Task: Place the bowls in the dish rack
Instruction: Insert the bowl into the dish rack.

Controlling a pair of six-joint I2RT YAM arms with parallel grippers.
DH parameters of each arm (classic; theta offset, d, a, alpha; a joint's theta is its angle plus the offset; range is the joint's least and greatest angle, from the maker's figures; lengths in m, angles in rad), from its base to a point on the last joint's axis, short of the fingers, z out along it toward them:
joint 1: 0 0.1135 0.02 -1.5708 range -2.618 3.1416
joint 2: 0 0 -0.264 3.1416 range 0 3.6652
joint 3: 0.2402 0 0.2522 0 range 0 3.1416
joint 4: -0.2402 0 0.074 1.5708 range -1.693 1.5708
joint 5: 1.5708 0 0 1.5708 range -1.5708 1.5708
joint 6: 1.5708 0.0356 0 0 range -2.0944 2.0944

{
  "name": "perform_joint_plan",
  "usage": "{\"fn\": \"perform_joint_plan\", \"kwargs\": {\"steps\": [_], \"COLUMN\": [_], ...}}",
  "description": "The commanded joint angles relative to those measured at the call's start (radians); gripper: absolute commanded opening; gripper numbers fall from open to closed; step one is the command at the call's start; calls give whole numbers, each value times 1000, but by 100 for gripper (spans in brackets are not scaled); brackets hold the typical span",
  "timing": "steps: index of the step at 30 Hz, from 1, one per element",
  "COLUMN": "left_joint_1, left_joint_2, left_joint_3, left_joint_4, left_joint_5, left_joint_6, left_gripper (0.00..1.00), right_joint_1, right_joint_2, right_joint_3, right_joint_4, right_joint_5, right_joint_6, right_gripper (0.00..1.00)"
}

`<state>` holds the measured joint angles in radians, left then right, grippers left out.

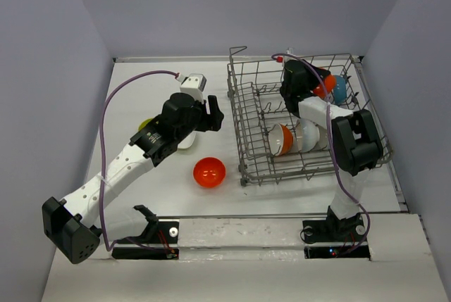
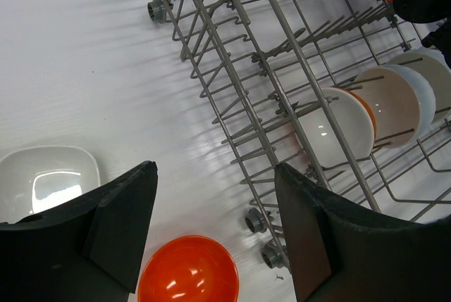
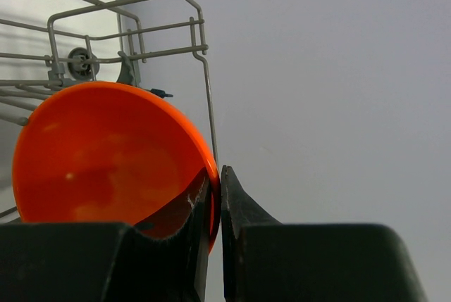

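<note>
The grey wire dish rack (image 1: pixel 243 140) stands at the right. In its far part my right gripper (image 1: pixel 317 88) is shut on the rim of an orange-red bowl (image 3: pixel 99 154), next to a blue bowl (image 1: pixel 341 89). The right wrist view shows its fingers (image 3: pixel 215 175) pinching that rim. Several bowls (image 1: pixel 282 140) (image 1: pixel 308 135) stand on edge between the tines. My left gripper (image 2: pixel 215 168) hangs open over the table left of the rack, nothing in it. Below it lie another orange-red bowl (image 2: pixel 188 270) and a squarish white bowl (image 2: pixel 49 179). A yellow-green bowl (image 1: pixel 144 124) peeks from under the left arm.
The rack's small wheels (image 2: pixel 257 221) sit close to my left gripper's right finger. Grey walls enclose the white table (image 1: pixel 141 91) on three sides. A purple cable (image 1: pixel 106 126) loops along the left arm.
</note>
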<state>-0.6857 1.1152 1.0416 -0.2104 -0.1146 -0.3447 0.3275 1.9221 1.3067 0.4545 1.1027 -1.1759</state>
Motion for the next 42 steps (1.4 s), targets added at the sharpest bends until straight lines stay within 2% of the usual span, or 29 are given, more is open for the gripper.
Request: {"fn": "perform_joint_plan", "kwargs": {"steps": [1, 15, 27, 32, 42], "left_joint_1": [-6, -9, -11, -11, -11], "left_joint_2": [0, 1, 3, 2, 0], "left_joint_3": [0, 0, 1, 1, 0], "left_joint_4": [23, 25, 25, 25, 25], "left_joint_5": [-16, -13, -11, -11, -11], "left_joint_6": [16, 18, 15, 16, 15], "left_gripper": [77, 77, 77, 77, 77], "right_joint_1": [-22, -22, -22, -13, 5], "right_joint_2": [38, 92, 100, 98, 95], "right_joint_3": [2, 16, 20, 22, 22], "right_joint_4": [-34, -66, -69, -69, -66], "right_joint_5": [-9, -15, -17, -18, -26], "right_joint_6": [30, 59, 67, 71, 76], "right_gripper": [2, 8, 38, 42, 43]}}
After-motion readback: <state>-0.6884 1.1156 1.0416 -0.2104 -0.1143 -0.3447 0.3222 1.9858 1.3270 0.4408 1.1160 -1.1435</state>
